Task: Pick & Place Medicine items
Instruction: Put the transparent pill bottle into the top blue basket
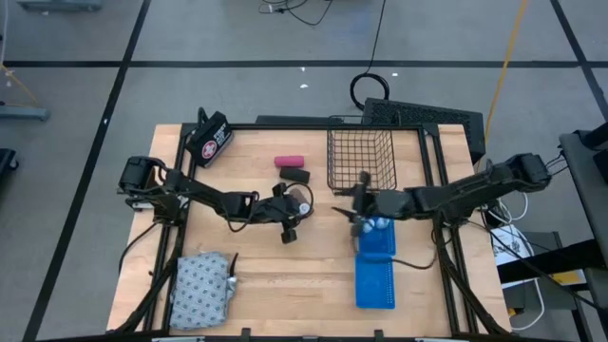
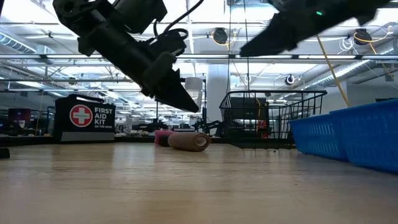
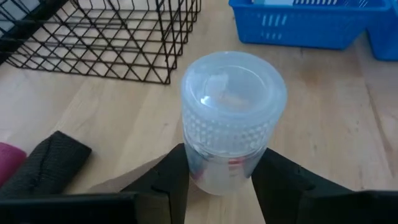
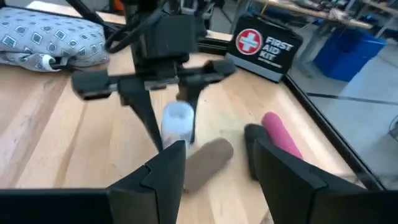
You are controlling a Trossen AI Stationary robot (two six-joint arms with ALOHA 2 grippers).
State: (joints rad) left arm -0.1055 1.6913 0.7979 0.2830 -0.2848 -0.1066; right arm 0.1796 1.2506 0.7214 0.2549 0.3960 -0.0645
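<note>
My left gripper (image 1: 296, 202) is at the table's middle, shut on a small translucent white bottle (image 3: 231, 118) with a ribbed cap. The bottle also shows in the right wrist view (image 4: 178, 121). My right gripper (image 1: 357, 204) is open and empty, beside the wire basket and facing the left gripper. A pink piece (image 1: 290, 161) and a black piece (image 1: 295, 175) lie on the table beyond the left gripper. A brown piece (image 2: 188, 141) lies on its side under it. Two small white bottles (image 1: 372, 226) sit at the blue tray's far end. The patterned pouch (image 1: 201, 290) lies at the near left. My left gripper pinches the bottle's body below the cap (image 3: 217, 171) between its two fingers (image 3: 174, 180), one on each side. The fingers slant downward from the table's left. The bottle stands about upright, cap up; I cannot tell if it is clear of the table.
A black wire basket (image 1: 361, 157) stands at the far middle. Flat blue trays (image 1: 375, 275) lie near the right arm. A black first aid case (image 1: 211, 138) stands at the far left. Bare wood lies between the pouch and the trays.
</note>
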